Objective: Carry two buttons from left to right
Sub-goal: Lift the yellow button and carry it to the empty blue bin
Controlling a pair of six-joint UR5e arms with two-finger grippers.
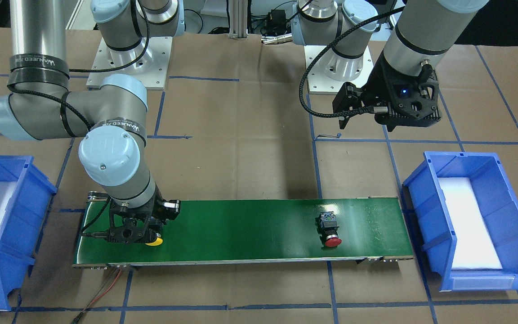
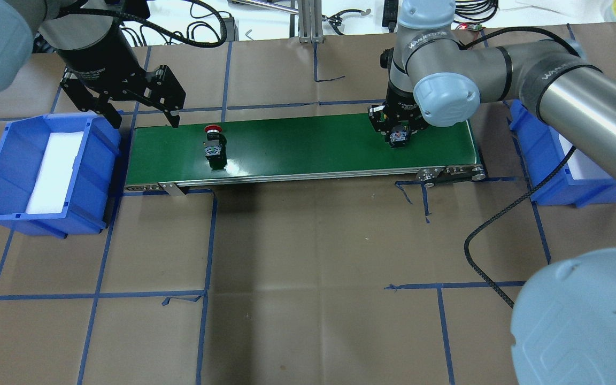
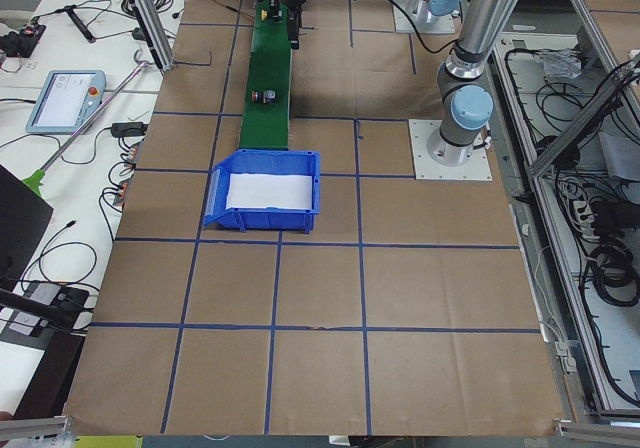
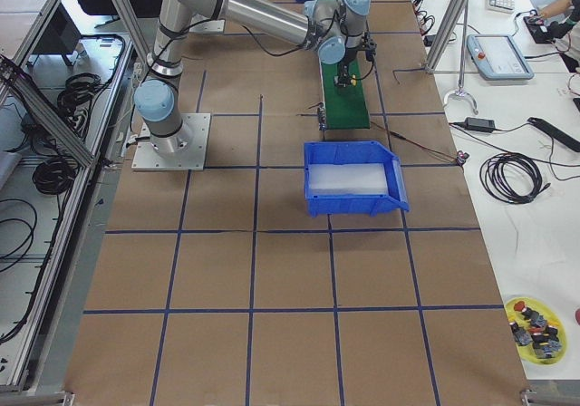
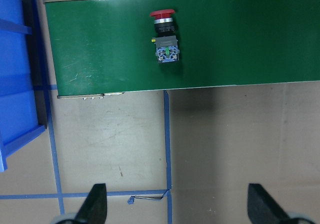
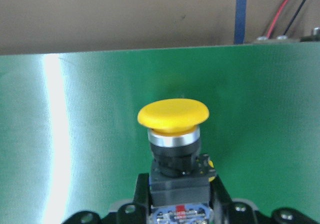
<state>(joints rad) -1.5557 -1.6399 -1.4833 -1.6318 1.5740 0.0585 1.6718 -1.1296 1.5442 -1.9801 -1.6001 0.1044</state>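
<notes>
one yellow button (image 6: 173,116) at right end of belt (image 1: 241,225), block pinched in right gripper (image 2: 397,138); one red button (image 1: 329,229) lying near left end. left gripper (image 2: 145,124) wide open, empty. risk: shallow pinch, dropped short of right bin (image 1: 20,225).

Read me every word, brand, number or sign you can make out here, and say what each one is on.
"WANJEED": on the black bands around the grey right arm; the characters after it are blurred.
White print on the black left gripper: too small to read.
Label on the contact block of the yellow-capped push-button: too blurred to read.
</notes>
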